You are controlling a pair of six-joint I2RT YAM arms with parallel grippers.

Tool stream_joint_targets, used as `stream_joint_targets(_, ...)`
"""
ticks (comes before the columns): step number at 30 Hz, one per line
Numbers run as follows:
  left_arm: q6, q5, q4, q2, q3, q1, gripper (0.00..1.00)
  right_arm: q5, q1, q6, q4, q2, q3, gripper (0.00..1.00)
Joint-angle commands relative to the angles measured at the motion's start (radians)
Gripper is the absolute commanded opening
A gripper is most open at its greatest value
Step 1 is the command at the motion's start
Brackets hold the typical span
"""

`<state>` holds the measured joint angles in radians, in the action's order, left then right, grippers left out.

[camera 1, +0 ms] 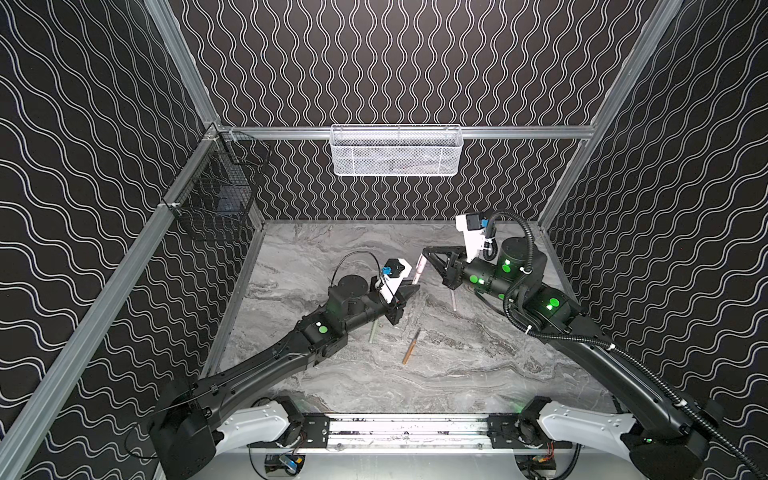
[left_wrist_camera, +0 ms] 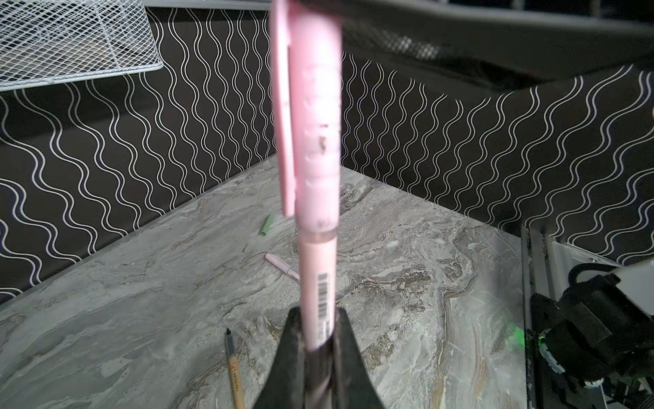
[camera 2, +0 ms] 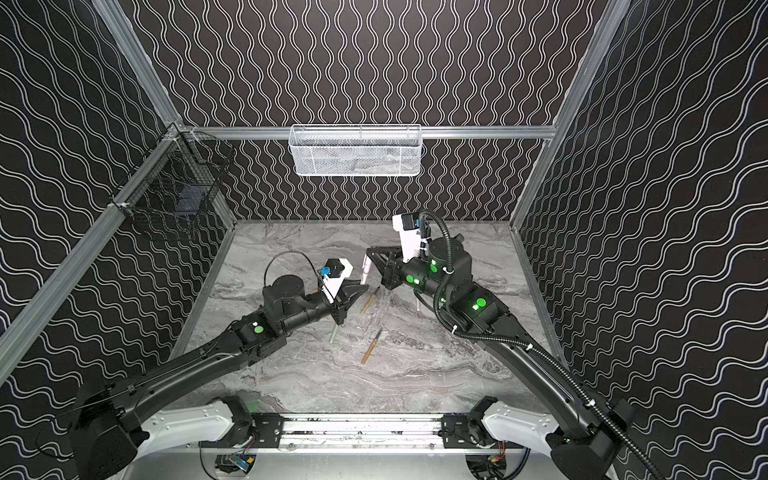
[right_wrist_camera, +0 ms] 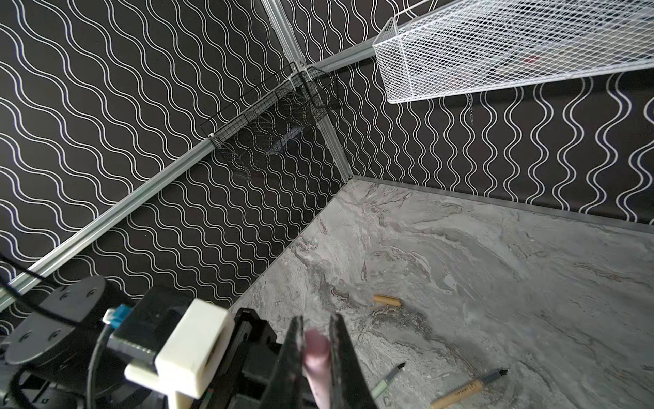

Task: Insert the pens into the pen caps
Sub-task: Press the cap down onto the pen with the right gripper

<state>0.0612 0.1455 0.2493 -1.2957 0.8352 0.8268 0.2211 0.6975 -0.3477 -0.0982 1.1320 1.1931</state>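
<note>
The left fingers (left_wrist_camera: 318, 313) were clamped tight on the lower barrel of a pink pen (left_wrist_camera: 316, 276). The right fingers (right_wrist_camera: 316, 327) were pinched shut on the pink cap (left_wrist_camera: 315, 124) at its other end. The two met in the air above the middle of the table (camera 1: 478, 353).

To my eye this was the pressing-home step. The cap already sat over the tip, though I could not tell whether it had seated fully. Doing it well would mean keeping cap and barrel on one line and pushing straight along it. The left hold was far down the barrel, so any sideways load could tilt or bend the pen.

The pen was slim and pale pink, with a barcode printed near the left grip. The cap was a shade deeper and scuffed, with a flat clip down one side.

Lying loose on the table were a tan-orange pen (camera 1: 411, 346), nearer the front edge than the held pen, a green cap (left_wrist_camera: 268, 225) and a tan-orange cap (right_wrist_camera: 387, 301).
</note>
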Motion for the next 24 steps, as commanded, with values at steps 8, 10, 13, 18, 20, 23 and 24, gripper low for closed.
stream_joint_targets(8, 0.051, 0.001, 0.269, 0.039, 0.069, 0.001, 0.0, 0.067, 0.003, -0.015, -0.034, -0.006, -0.003, 0.05)
stream_joint_targets(10, 0.055, -0.01, 0.309, 0.032, 0.085, 0.001, 0.0, 0.07, 0.003, -0.017, -0.033, -0.009, -0.017, 0.05)
stream_joint_targets(13, 0.055, -0.015, 0.357, 0.017, 0.115, 0.001, 0.0, 0.076, 0.004, -0.018, -0.039, -0.01, -0.04, 0.05)
stream_joint_targets(18, 0.044, -0.032, 0.437, -0.011, 0.171, 0.0, 0.0, 0.079, 0.006, -0.014, -0.051, -0.011, -0.085, 0.05)
stream_joint_targets(20, 0.041, -0.03, 0.458, -0.022, 0.195, -0.001, 0.0, 0.077, 0.006, -0.017, -0.051, -0.009, -0.102, 0.04)
stream_joint_targets(23, 0.041, -0.025, 0.485, -0.03, 0.226, -0.003, 0.0, 0.07, 0.005, -0.015, -0.054, -0.009, -0.123, 0.05)
stream_joint_targets(24, 0.043, -0.019, 0.491, -0.031, 0.234, -0.004, 0.0, 0.067, 0.005, -0.01, -0.054, -0.008, -0.129, 0.05)
